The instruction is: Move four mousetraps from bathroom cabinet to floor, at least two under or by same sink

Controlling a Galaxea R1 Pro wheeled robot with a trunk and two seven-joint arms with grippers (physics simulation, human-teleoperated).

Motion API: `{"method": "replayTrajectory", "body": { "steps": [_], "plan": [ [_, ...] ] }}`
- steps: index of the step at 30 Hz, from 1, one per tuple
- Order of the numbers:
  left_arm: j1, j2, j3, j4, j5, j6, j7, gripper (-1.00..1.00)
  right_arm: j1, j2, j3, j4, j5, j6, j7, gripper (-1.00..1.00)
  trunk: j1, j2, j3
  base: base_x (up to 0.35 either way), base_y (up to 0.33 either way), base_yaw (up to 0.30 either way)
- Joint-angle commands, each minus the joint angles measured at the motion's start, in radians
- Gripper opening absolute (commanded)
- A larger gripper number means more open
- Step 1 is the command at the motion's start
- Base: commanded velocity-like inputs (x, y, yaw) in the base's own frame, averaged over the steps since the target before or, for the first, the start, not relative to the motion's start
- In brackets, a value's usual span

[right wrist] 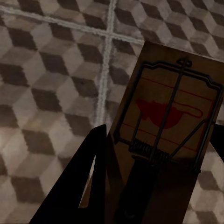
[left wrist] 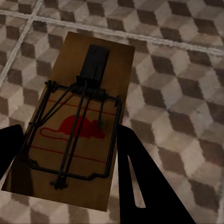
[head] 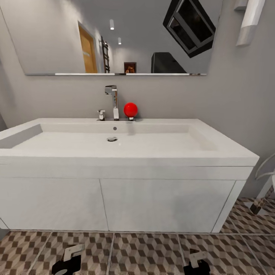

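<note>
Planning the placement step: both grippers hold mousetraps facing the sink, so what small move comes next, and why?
Probably lower the left gripper toward the bathroom floor by the sink and release its mousetrap: it hangs above tiles.

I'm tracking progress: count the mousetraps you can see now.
2. One mousetrap sits between the left gripper fingers, the other mousetrap between the right gripper's, both above the bathroom floor. Others may be out of view.

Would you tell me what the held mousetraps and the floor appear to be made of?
Each mousetrap looks like a matte brown wooden board carrying dark metal wire and a coiled spring, with a red mouse print. The floor looks like matte tile: square cube-patterned pieces with pale grout lines.
</note>
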Motion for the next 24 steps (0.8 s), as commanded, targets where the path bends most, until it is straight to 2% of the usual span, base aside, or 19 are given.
{"method": "replayTrajectory", "body": {
  "steps": [1, 9, 24],
  "plan": [
    [0.0, 0.001, -0.008, -0.001, 0.008, 0.0, 0.007, -1.0, -0.001, 0.0, -0.008, -0.003, 0.009, -0.003, -0.001, -1.0, 0.0, -0.001, -0.005, 0.0, 0.0, 0.0],
    [0.0, 0.001, -0.008, -0.001, 0.007, -0.003, 0.007, -1.0, -0.001, 0.0, -0.009, -0.025, 0.009, -0.003, -0.001, -1.0, 0.004, -0.003, -0.036, 0.0, 0.0, 0.0],
    [0.0, 0.001, -0.008, -0.001, 0.007, -0.007, 0.007, -1.0, -0.001, 0.0, -0.008, -0.024, 0.009, -0.01, 0.001, -1.0, 0.004, -0.003, -0.036, 0.0, 0.0, 0.0]
  ]
}}
